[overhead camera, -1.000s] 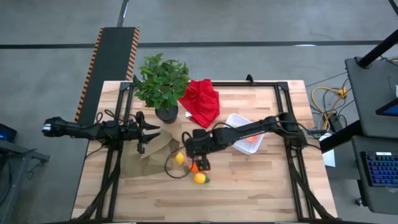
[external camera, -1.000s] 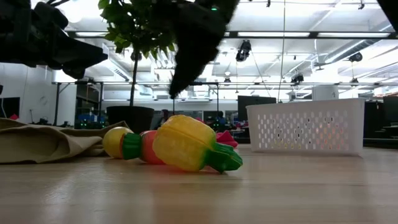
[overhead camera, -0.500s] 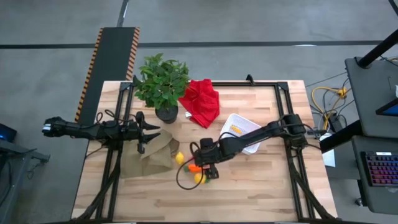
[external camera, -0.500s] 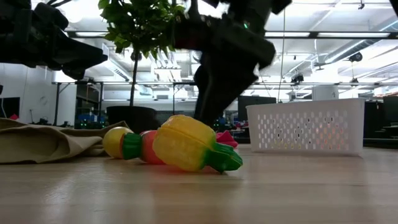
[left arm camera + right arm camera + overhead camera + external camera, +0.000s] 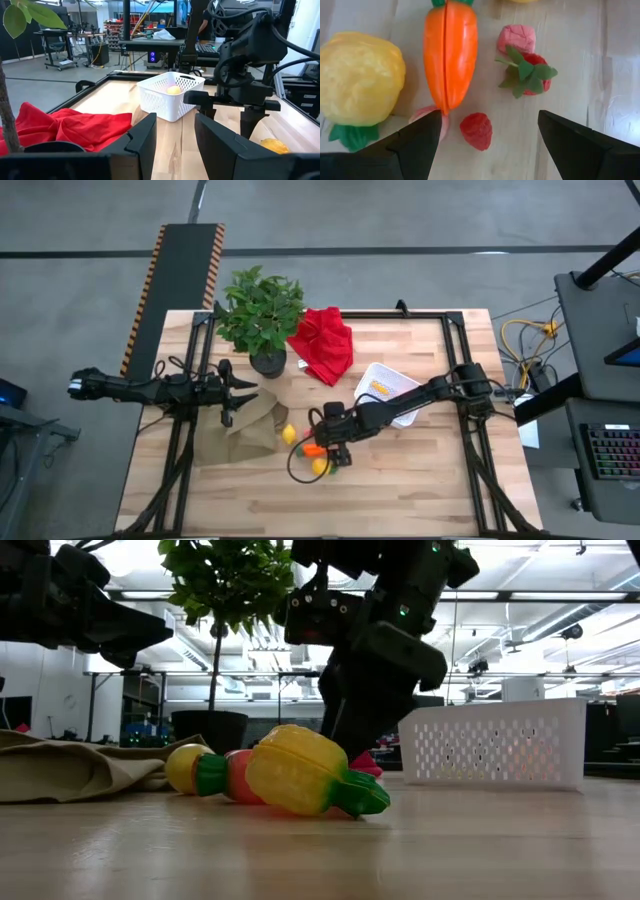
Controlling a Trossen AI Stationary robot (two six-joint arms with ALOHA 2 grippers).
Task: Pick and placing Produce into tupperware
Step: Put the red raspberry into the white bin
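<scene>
The produce lies loose on the table near the middle: a yellow fruit with green leaves [image 5: 362,80], an orange carrot [image 5: 449,55], a small red berry [image 5: 476,131], a strawberry [image 5: 527,75] and a pink piece [image 5: 516,38]. My right gripper [image 5: 490,120] is open and low over them [image 5: 335,450], pointing down, with the berry between its fingers and untouched. The white tupperware [image 5: 392,393] stands just beyond it, with a yellow-orange piece inside [image 5: 173,90]. My left gripper [image 5: 243,392] waits part open over the tan cloth [image 5: 235,430].
A potted plant [image 5: 262,315] and a red cloth [image 5: 325,342] sit at the far side. Another yellow fruit [image 5: 289,435] lies by the tan cloth's edge. A black cable loops from my right arm by the produce [image 5: 295,470]. Bare wood lies along the near edge.
My right gripper has gone from beside the tupperware toward the table's near edge and come down over the produce, where it is still moving. The produce has not moved.
</scene>
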